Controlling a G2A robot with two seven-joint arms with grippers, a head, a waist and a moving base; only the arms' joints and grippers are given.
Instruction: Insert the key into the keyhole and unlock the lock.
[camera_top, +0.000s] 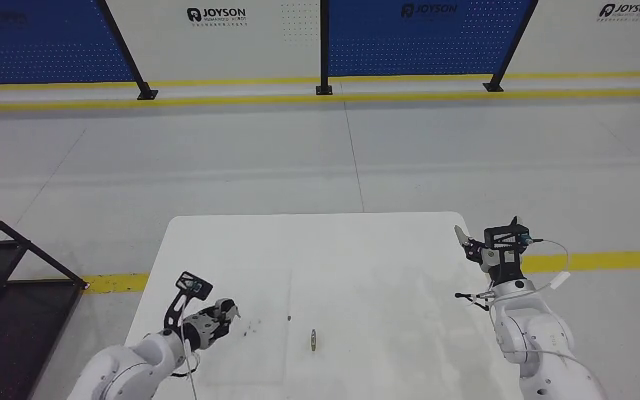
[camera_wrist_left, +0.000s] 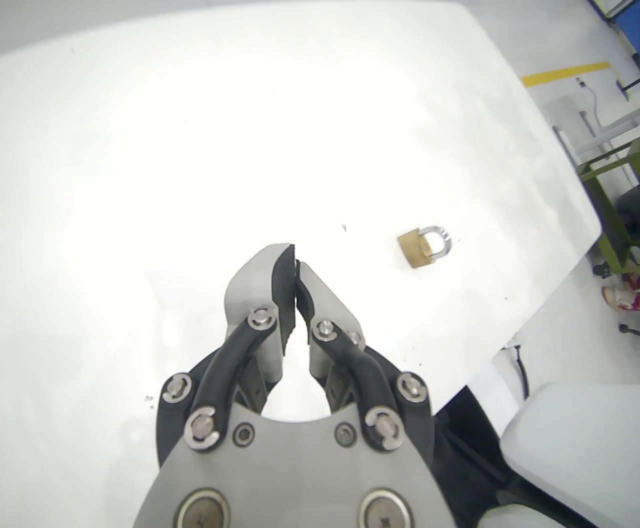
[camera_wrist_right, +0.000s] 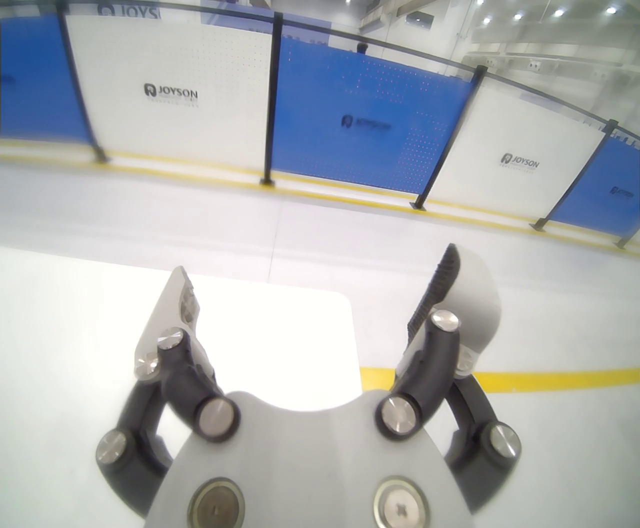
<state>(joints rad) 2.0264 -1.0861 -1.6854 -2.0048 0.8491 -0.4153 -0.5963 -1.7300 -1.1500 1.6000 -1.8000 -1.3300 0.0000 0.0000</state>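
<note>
While my left gripper (camera_wrist_left: 296, 262) hangs over the near left part of the white table (camera_wrist_left: 175, 150), its jaws are pressed together. The ribbed pads (camera_wrist_left: 284, 285) meet at the tips, and I see nothing between them. My right gripper (camera_wrist_right: 315, 260) is at the far right corner of the table with its jaws spread wide and nothing in them.

The brass padlock (camera_wrist_left: 417, 248) lies loose on the table close to the near edge, about in the middle, to the right of my left gripper and well apart from my right one. Its shackle (camera_wrist_left: 441, 239) is on the side turned away from my left gripper. I cannot see the keyhole. The key I cannot find for sure: a dark speck (camera_wrist_left: 344, 227) lies between my left gripper and the padlock, a little farther back, but it is too small to tell what it is.

I judge that the work is at its beginning, because nothing is in the lock. The main danger, I think, is that nobody holds the padlock. If a key is pushed against it on this smooth table, it can slide or turn, and it may go over the near edge. A small flat key is also hard to lift; it can slip or sit crooked in my pads, and then it will miss the keyhole.
</note>
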